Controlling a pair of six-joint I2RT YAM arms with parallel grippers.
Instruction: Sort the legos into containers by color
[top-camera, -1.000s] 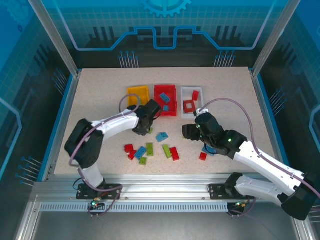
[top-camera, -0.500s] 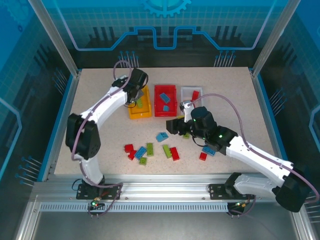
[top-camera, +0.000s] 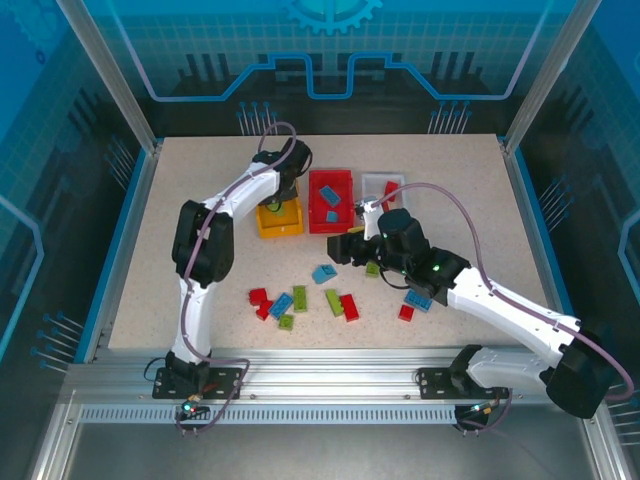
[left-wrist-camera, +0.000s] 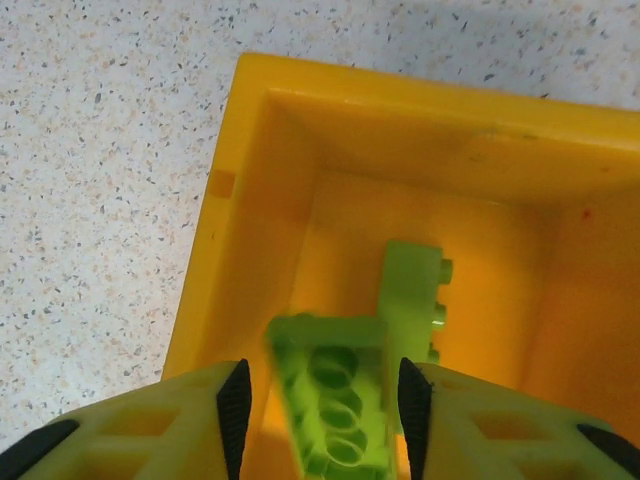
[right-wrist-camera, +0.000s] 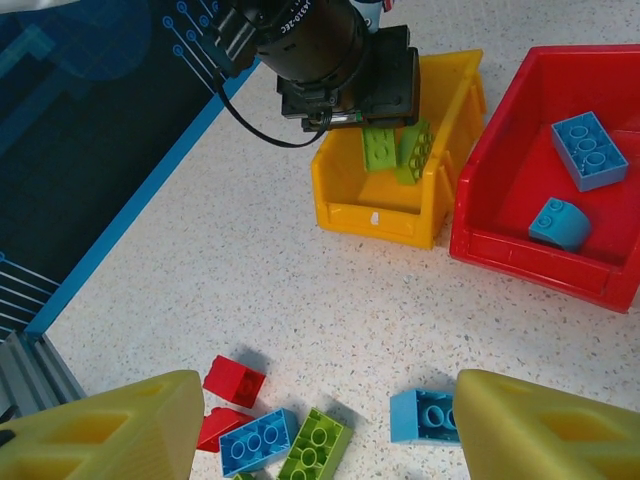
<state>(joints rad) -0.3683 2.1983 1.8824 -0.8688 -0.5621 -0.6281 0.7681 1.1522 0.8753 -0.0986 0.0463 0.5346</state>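
The left gripper (left-wrist-camera: 324, 400) is hanging right over the yellow bin (left-wrist-camera: 228, 210), and its two fingers are standing a little apart with a green brick (left-wrist-camera: 332, 372) between them. The brick is looking blurry and a thin gap is showing beside it on the left, so the fingers are not squeezing it. Its long side is running from the bottom of the wrist picture up toward the far wall of the bin, leaning a bit to the left, and its underside with the round holes is facing the camera. A second green brick (left-wrist-camera: 410, 300) is lying on the bin floor just behind it, long side running the same way, with its bumps poking out to the right. In the top picture the left arm (top-camera: 225, 200) is covering much of the yellow bin. The red bin (right-wrist-camera: 500, 240) is sitting just beside the yellow one, and two blue bricks (right-wrist-camera: 590, 150) are lying in it. The white bin (top-camera: 383, 177) is sitting on the other side of the red one with a red brick (top-camera: 391, 189) in it, and the right arm (top-camera: 470, 295) is reaching across in front of it. The right gripper (right-wrist-camera: 325, 400) is hanging above the table (top-camera: 450, 165) with its fingers spread wide and nothing between them. Under and around it, loose red, blue and green bricks (right-wrist-camera: 315, 445) are lying scattered in front of the bins
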